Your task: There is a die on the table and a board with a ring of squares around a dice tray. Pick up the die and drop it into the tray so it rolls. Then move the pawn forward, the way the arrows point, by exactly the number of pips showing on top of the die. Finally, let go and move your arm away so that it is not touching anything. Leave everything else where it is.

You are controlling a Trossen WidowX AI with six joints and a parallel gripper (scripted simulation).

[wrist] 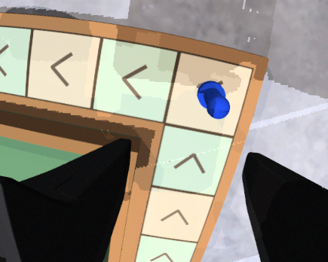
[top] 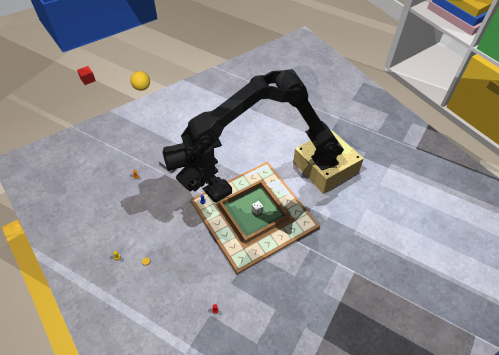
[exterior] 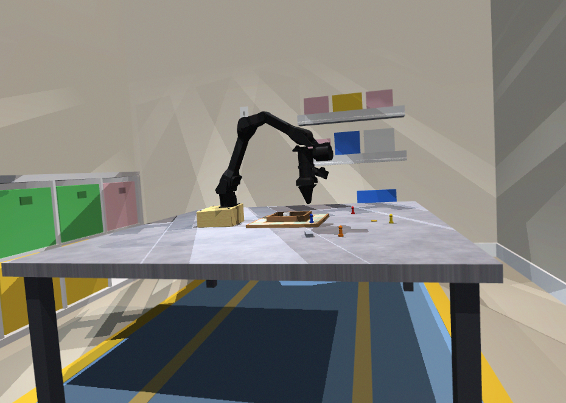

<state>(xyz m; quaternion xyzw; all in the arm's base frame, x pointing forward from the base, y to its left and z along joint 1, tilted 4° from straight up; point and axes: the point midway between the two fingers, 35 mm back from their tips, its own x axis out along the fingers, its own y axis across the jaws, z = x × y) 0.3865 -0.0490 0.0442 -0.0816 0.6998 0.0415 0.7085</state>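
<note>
The square wooden board (top: 257, 218) with its ring of arrowed squares is the landmark. Above its far corner hangs the black arm's gripper (wrist: 182, 172), half-open and empty, probably sized for a slim piece. In the board's sunken green tray (top: 241, 216) rests the white die (top: 257, 207), already rolled. On that corner square stands the small blue pawn (wrist: 214, 99), evidently next.

My gripper (exterior: 307, 200) hangs half-open, holding nothing, well above the board (top: 307, 230). The pawn (wrist: 213, 100) stands alone on its corner square, nothing beside it; the tray wall (wrist: 139, 139) lies one square inward. Off the board's outer edge there is only table (wrist: 301, 31).
</note>
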